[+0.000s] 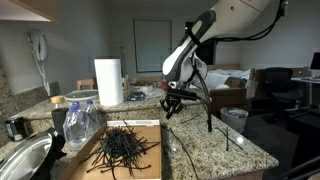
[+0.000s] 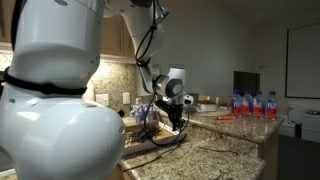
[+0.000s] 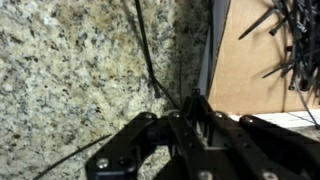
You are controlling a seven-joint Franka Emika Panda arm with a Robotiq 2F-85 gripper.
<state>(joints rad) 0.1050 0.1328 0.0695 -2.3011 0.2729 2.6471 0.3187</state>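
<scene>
The claw (image 3: 192, 100) has its two fingers (image 3: 178, 122) pressed together on a thin black zip tie (image 3: 146, 52), pinching it at one end; in the wrist view no gap shows between the fingertips apart from the strip itself. Near the claw, a loose zip tie runs straight, its long axis lying nearly parallel to the near edge of the brown board (image 3: 250, 70) and leaning slightly away from it, with one end passing out of the top of that view. It stretches over bare granite counter (image 3: 70, 70), just beside the board and not on it; whether it rests on the stone or hangs just above it cannot be told. A second thin black strand crosses the counter near the claw's lower left side. In an exterior view the claw (image 1: 172, 103) points down over the counter (image 1: 205, 140), close to the far corner of the board (image 1: 150, 128), with the loose pile of zip ties (image 1: 125, 148) spread over the board's middle. A paper towel roll (image 1: 108, 82) stands near the counter's back edge.
</scene>
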